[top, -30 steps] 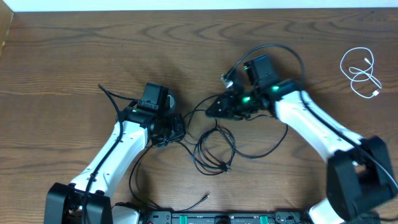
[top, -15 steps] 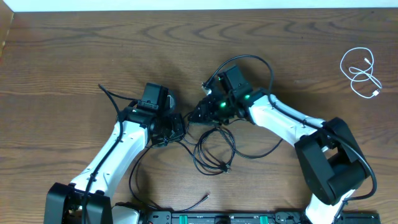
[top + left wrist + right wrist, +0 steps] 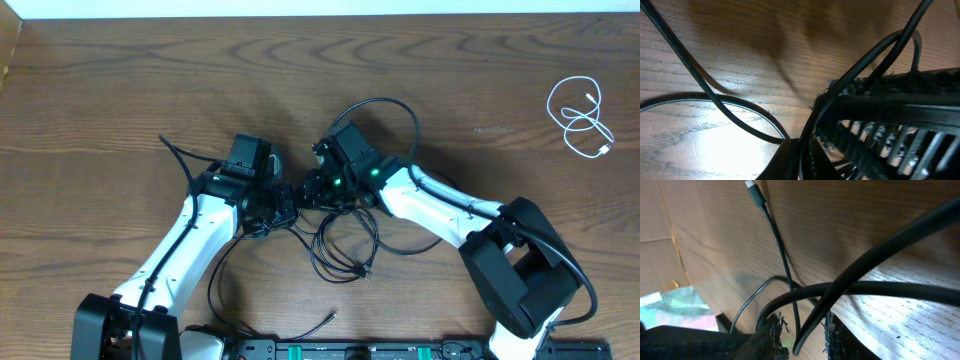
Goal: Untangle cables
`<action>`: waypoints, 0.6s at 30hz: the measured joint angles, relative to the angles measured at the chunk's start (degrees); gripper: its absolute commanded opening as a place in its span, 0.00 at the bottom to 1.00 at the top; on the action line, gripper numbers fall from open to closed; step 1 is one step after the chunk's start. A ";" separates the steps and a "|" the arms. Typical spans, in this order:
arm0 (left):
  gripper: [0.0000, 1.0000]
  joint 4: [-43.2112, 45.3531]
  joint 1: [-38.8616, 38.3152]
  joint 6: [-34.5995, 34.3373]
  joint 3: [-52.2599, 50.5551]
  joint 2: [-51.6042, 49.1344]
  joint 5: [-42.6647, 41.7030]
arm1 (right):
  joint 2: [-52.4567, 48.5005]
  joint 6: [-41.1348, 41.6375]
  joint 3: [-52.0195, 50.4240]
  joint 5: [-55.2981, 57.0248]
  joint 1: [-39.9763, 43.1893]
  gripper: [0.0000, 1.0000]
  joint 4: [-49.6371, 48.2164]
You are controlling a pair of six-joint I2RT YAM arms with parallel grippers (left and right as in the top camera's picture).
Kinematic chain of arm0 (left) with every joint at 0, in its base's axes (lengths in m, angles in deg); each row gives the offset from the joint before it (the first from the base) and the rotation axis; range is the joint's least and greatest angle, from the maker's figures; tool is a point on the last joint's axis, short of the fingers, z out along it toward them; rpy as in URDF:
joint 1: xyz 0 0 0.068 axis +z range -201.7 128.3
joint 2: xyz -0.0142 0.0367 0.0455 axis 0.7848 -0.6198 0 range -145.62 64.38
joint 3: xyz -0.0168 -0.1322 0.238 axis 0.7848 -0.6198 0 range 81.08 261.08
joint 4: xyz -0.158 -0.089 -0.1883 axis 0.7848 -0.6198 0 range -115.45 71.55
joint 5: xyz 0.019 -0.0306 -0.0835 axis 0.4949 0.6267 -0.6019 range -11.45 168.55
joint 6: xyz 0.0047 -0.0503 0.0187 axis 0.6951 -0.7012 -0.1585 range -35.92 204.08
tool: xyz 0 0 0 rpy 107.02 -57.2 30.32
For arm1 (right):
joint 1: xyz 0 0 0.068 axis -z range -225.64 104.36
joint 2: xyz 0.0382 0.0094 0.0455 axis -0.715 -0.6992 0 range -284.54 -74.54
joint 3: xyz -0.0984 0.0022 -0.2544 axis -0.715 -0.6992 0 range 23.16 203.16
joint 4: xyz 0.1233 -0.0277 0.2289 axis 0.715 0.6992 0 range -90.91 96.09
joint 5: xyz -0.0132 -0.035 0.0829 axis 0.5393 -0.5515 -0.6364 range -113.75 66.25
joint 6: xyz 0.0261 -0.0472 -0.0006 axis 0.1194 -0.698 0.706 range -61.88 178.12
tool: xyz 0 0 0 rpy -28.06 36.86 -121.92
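The black cables [image 3: 345,243] lie in tangled loops on the table's near middle. My left gripper [image 3: 283,205] is at the tangle's left edge, and in the left wrist view it [image 3: 800,157] is shut on one black strand [image 3: 805,135]. My right gripper [image 3: 308,190] is close beside it, almost touching. In the right wrist view its jaws [image 3: 802,324] stand apart, with a thick black cable [image 3: 865,287] running down between the fingers [image 3: 774,330] and a gap left of it. The white cable [image 3: 580,118] lies coiled at the far right, away from both arms.
A plug end [image 3: 365,270] sits at the tangle's near side and another [image 3: 330,316] lies near the front edge. A thin black cable with a plug [image 3: 755,194] runs away from the right gripper. A black lead [image 3: 180,160] loops from the left arm.
My right gripper has swept left across the table until it is next to the left gripper, and its jaws have narrowed. The left arm has not moved.
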 measured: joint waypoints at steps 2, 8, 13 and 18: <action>0.08 0.00 0.00 0.02 0.00 0.00 0.00 | 0.00 0.44 0.00 1.09 -0.42 0.23 -0.28; 0.08 0.02 0.00 0.02 0.00 0.00 -0.20 | 0.00 0.22 0.00 3.08 -0.90 0.01 -0.68; 0.08 0.00 0.00 0.02 0.00 0.00 -0.20 | 1.01 -3.50 0.00 1.97 -0.57 0.01 -0.55; 0.08 0.00 0.00 0.02 0.00 0.00 -0.20 | 9.51 -7.54 -0.31 1.01 1.20 0.01 1.75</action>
